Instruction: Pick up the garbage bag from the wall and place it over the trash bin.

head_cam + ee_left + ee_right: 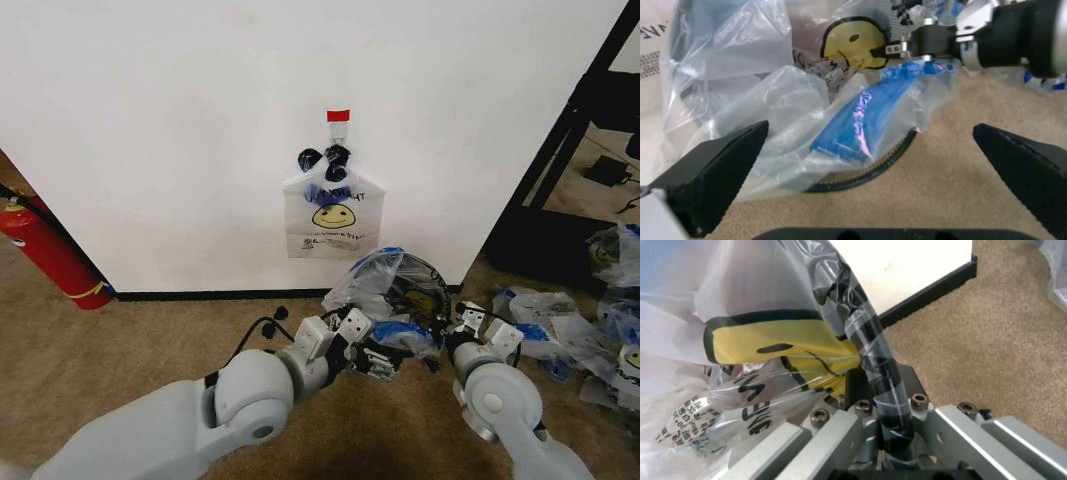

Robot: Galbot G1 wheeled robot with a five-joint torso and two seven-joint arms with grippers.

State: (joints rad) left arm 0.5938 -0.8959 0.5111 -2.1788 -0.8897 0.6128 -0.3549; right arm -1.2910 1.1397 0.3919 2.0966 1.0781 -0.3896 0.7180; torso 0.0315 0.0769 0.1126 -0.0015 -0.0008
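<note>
Grippers meet low over the carpet (120, 350) at the trash bin (420, 285). Left gripper (867, 150) hangs with jaws wide apart just before the bin's rim. Right gripper (883, 420) is clamped on the bag's film at that rim, garbage bag (375, 280) draped over it. Beyond the bin, another smiley bag (335, 215) hangs on the wall (180, 140).

garbage bag (375, 275): crumpled, draped over trash bin (425, 283) | bin: on carpet by wall
</note>
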